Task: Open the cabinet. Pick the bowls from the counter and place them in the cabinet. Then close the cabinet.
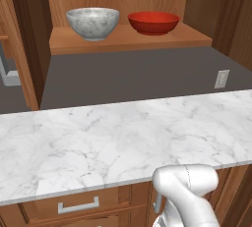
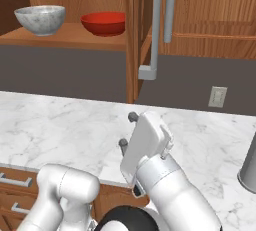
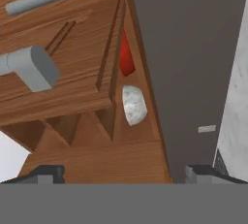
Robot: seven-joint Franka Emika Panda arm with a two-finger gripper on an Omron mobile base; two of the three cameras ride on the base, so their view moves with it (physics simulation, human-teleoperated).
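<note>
Nearest, low in the right base view: gripper [image 2: 127, 130] on the white arm, raised above the front part of the counter [image 2: 60, 130], jaws spread wide, two dark fingertips [image 2: 133, 117] apart with nothing between them. Tilted up toward the cabinet. Not touching the slab as far as can be told.

Below the slab's thick pale edge: wooden drawers [image 1: 74, 206] with short grey horizontal handles.

Next: counter [image 1: 98, 137], white marble with grey veins, stretching across both base views. No bowls on the visible part. At the far right edge of the right base view, part of a grey cylindrical thing [image 2: 249, 167] standing on the slab; too cut off to identify.

Behind the counter: dark grey wall with a pale outlet plate [image 1: 222, 79], also seen at [image 2: 217, 96].

Farthest and higher up: cabinet [image 1: 128, 42], reddish-brown wood, standing open. Door [image 2: 134, 35] swung outward, seen edge-on in the right base view, with long grey bar handles [image 2: 156, 25] beside it. On the wooden shelf inside, both bowls side by side, close together but apart: grey-white marble bowl [image 1: 92, 23] on the left, deeper; red bowl [image 1: 153, 22] on the right, shallower. Both upright. Same pair seen at [image 2: 40, 19] and [image 2: 103, 23].

Hand view, rolled sideways: cabinet underside, a grey handle [image 3: 29, 65], slivers of the red bowl [image 3: 126, 58] and marble bowl [image 3: 134, 104].
</note>
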